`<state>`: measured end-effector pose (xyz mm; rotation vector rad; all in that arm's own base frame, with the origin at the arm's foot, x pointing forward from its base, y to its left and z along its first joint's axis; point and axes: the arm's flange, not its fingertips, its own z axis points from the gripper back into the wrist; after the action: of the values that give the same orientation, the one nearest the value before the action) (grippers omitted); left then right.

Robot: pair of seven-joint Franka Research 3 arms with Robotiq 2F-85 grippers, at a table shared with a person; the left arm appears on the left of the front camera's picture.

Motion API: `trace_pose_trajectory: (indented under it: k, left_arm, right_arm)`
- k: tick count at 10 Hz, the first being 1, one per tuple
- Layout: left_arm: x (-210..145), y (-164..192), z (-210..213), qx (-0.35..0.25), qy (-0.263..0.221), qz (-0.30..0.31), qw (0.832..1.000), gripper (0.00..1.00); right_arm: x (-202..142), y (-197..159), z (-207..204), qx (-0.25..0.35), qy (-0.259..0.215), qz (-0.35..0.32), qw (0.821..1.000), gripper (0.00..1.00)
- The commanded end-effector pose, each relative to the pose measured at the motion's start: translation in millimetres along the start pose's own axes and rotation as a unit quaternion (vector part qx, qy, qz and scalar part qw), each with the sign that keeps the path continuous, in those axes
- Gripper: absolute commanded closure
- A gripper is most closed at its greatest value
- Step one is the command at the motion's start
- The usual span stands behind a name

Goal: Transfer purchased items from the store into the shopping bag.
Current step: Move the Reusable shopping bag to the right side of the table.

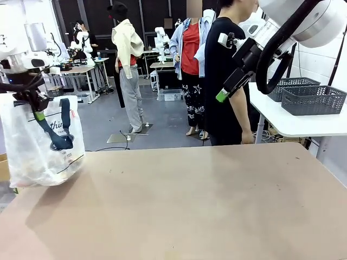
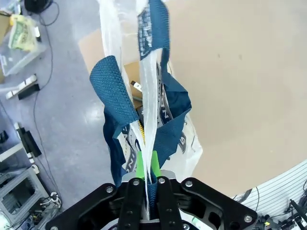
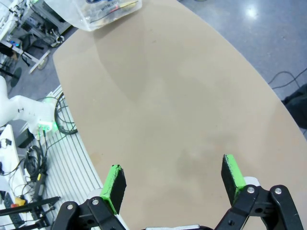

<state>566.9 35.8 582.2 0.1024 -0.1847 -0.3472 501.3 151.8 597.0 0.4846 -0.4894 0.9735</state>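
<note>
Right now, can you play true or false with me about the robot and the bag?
1. The left gripper is pinching the bag. True.
2. The right gripper is holding a red packet. False: its jaws are wide open with nothing between them, above the bare table.
3. The bag is lying flat in the middle of the table. False: it hangs from the left gripper at the table's left edge.
4. There are things inside the bag. True: small packets show through the plastic.
5. The bag has blue handles. True.
</note>
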Motion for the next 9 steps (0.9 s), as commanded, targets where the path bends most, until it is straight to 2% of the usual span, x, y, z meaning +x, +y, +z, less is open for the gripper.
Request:
trace_pose_trajectory:
  k: [1, 5, 9]
  left_arm:
    - [-8.7, 8.0, 2.1, 0.017, -0.022, -0.004, 1.0, 1.0]
    - [-16.7, 27.1, -20.5, 0.014, -0.056, 0.038, 0.998, 1.0]
    - [-25.2, 37.6, -35.1, 0.007, -0.038, 0.014, 0.999, 1.0]
  right_arm:
    - [-0.6, -0.8, -0.3, 0.003, -0.001, 0.0, 1.0, 0.0]
    - [-0.6, -0.8, -0.3, 0.003, -0.001, 0.0, 1.0, 0.0]
    - [-0.6, -0.8, -0.3, 0.003, -0.001, 0.0, 1.0, 0.0]
